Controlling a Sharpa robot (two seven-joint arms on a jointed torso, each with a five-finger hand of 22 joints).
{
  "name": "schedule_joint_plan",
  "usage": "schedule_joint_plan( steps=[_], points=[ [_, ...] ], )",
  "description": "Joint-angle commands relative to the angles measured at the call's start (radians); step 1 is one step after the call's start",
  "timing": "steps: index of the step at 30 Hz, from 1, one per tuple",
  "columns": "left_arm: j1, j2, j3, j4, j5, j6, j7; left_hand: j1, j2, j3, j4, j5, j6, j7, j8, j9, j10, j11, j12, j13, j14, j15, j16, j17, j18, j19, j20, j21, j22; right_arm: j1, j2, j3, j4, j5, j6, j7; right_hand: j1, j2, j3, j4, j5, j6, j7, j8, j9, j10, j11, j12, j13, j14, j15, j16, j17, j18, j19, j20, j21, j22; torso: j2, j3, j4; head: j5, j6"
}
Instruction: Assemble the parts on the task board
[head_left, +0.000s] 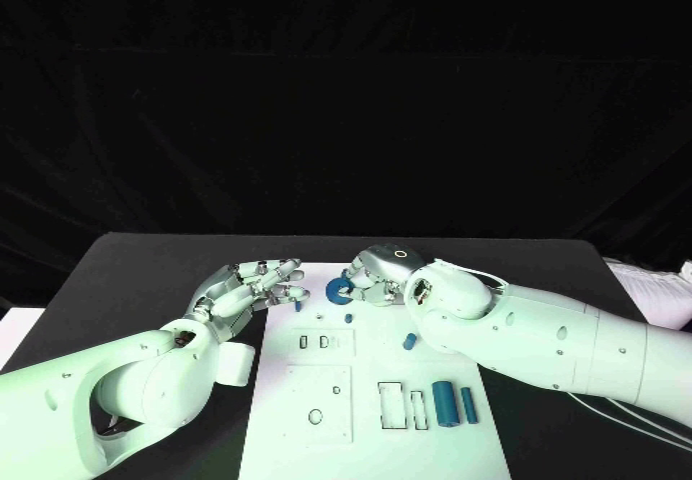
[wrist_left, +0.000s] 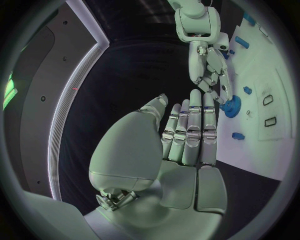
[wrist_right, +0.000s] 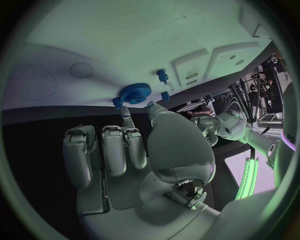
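Task board (head_left: 378, 440) work looks barely begun. Nearest the robot, two blue cylinders (head_left: 453, 400) lie loose beside empty slots; a smaller blue piece (head_left: 410, 341) lies farther up. At the far edge, the right hand (head_left: 378, 275) reaches its fingertips to a blue gear (head_left: 339, 291), touching but not clearly gripping it. Beside it the left hand (head_left: 257, 288) hovers with straight fingers, holding nothing.

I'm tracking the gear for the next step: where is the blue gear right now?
In the head view the blue gear sits at the task board's far edge, between the left hand and the right hand, whose fingers reach it.
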Motion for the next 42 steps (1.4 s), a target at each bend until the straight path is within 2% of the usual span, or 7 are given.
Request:
schedule_joint_plan(
  steps=[1,6,11,13,19,27,42],
  points=[
    [0.001,0.0,0.001,-0.001,0.001,0.019,0.004,0.004,-0.005,0.003,-0.001,-0.006,-0.003,0.004,-0.005,0.0,-0.008,-0.002,-0.003,0.0,-0.006,0.0,-0.006,0.001,0.012,-0.003,0.007,-0.004,-0.002,0.0,-0.049,0.008,0.041,0.093,-0.119,0.07,0.011,-0.014,0.0,-0.01,0.005,0.004,0.005,-0.005,-0.001,0.102,0.007,0.006,0.263,0.077,0.007,0.004,0.119,-0.014,0.106,0.005,0.002,0.263,-0.001,0.0,-0.0045,-0.003,0.003],
    [0.001,-0.001,0.0,-0.003,0.001,0.019,0.004,0.004,-0.005,0.004,-0.002,-0.006,-0.003,0.004,-0.006,0.0,-0.009,-0.002,-0.003,0.0,-0.006,0.0,-0.006,0.001,0.012,-0.003,0.007,-0.004,-0.002,0.005,-0.162,0.018,0.093,0.259,-0.085,0.18,0.082,-0.038,0.014,-0.058,0.016,0.013,0.005,-0.003,-0.001,0.102,0.007,0.006,0.263,0.076,0.007,0.003,0.119,-0.014,0.106,0.006,0.002,0.263,-0.005,0.0003,-0.0131,-0.008,0.008],
    [0.001,0.0,0.0,-0.005,0.001,0.019,0.004,0.004,-0.005,0.004,-0.002,-0.006,-0.003,0.004,-0.006,0.0,-0.009,-0.002,-0.003,0.0,-0.006,0.0,-0.006,0.001,0.012,-0.003,0.007,-0.004,-0.002,0.008,-0.271,0.022,0.094,0.409,-0.048,0.285,0.165,-0.062,0.026,-0.131,0.029,0.019,0.007,-0.004,-0.001,0.102,0.008,0.006,0.263,0.076,0.007,0.003,0.119,-0.014,0.106,0.006,0.002,0.263,-0.009,0.0033,-0.0253,-0.013,0.014],
    [0.001,0.002,0.0,-0.006,0.001,0.019,0.004,0.004,-0.004,0.004,-0.002,-0.006,-0.003,0.004,-0.006,0.0,-0.009,-0.002,-0.003,0.0,-0.006,0.0,-0.006,0.001,0.012,-0.003,0.007,-0.004,-0.002,0.006,-0.297,0.022,0.088,0.43,-0.047,0.304,0.18,-0.065,0.028,-0.145,0.022,0.019,0.008,-0.005,-0.002,0.102,0.009,0.006,0.263,0.076,0.008,0.002,0.119,-0.014,0.106,0.007,0.002,0.263,-0.009,0.0046,-0.0255,-0.023,0.018],
    [0.0,0.01,-0.001,-0.011,0.001,0.02,0.004,0.004,-0.004,0.004,-0.002,-0.006,-0.003,0.004,-0.006,0.0,-0.009,-0.002,-0.003,0.0,-0.006,0.0,-0.006,0.001,0.012,-0.003,0.007,-0.004,-0.002,-0.001,-0.36,0.018,0.062,0.466,-0.033,0.339,0.181,-0.088,0.004,-0.162,0.03,0.013,0.009,-0.006,-0.003,0.102,0.01,0.006,0.263,0.076,0.009,0.002,0.12,-0.014,0.106,0.008,0.002,0.263,-0.01,0.0065,-0.0252,-0.021,0.013],
    [0.0,0.013,-0.001,-0.017,0.001,0.02,0.004,0.004,-0.004,0.004,-0.002,-0.006,-0.003,0.004,-0.006,0.0,-0.009,-0.002,-0.003,0.0,-0.006,0.0,-0.006,0.001,0.012,-0.003,0.007,-0.004,-0.002,-0.022,-0.377,0.013,0.027,0.48,-0.018,0.35,0.177,-0.093,-0.008,-0.164,0.039,0.011,0.009,-0.006,-0.003,0.102,0.01,0.006,0.263,0.076,0.009,0.002,0.12,-0.014,0.106,0.008,0.002,0.263,-0.008,0.0066,-0.0242,-0.019,0.008],
    [-0.001,0.014,-0.002,-0.021,0.001,0.02,0.003,0.004,-0.004,0.004,-0.002,-0.006,-0.003,0.004,-0.006,0.0,-0.009,-0.002,-0.003,0.0,-0.006,0.0,-0.006,0.001,0.012,-0.003,0.007,-0.004,-0.002,-0.047,-0.335,0.013,-0.042,0.484,-0.007,0.349,0.175,-0.093,-0.015,-0.164,0.044,0.011,0.008,-0.005,-0.002,0.102,0.01,0.006,0.263,0.076,0.009,0.002,0.12,-0.014,0.106,0.008,0.002,0.263,-0.009,0.0036,-0.0251,-0.005,-0.005]
  ],
)
